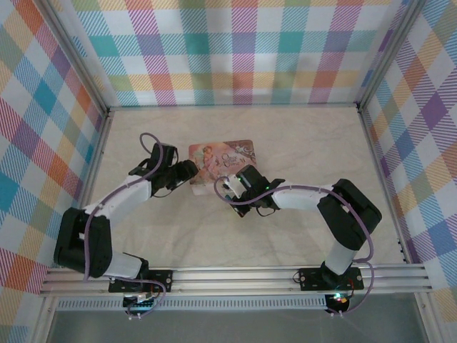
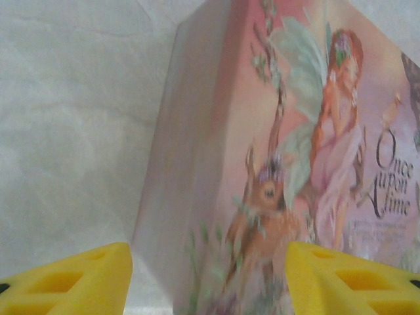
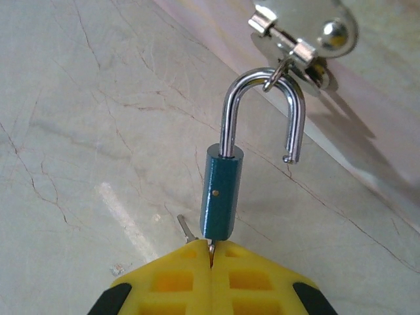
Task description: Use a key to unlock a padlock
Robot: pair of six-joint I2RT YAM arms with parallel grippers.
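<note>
Plaid panels point(image 1: 235, 50) in pastel checks wall in a pale, marble-veined worktop point(image 1: 300, 236), with a pink illustrated tin box point(image 1: 223, 161) lying flat near its middle.

From the top view, the left arm folds up from its base and reaches in to the tin's left edge. Its left end effector point(image 1: 189, 170) sits right at that edge. On the left wrist camera its yellow fingertips point(image 2: 72, 282) stand wide apart, with the tin's near corner between them and nothing gripped.

The right arm rises to a bent elbow well to the right of the tin. Its forearm then runs back toward the tin's near edge, ending in the right end effector point(image 1: 230, 187) just beside that edge.

On the right wrist camera the right end effector point(image 3: 211, 262) has its yellow fingers pressed together. The key point(image 3: 186, 230), a thin grey sliver, juts from their tips, slanting away from the tin's side. How much of it is pinched cannot be told.

The padlock point(image 3: 221, 193) lies between the fingertips and the tin. Its blue cylindrical body touches the fingertips. Its long axis points from them toward the tin's metal clasp point(image 3: 308, 39), shackle end toward the tin. The shackle point(image 3: 262, 98) is open, one leg in the body and the free leg clear of it. It is threaded through a small wire ring point(image 3: 279, 71) on the clasp.
</note>
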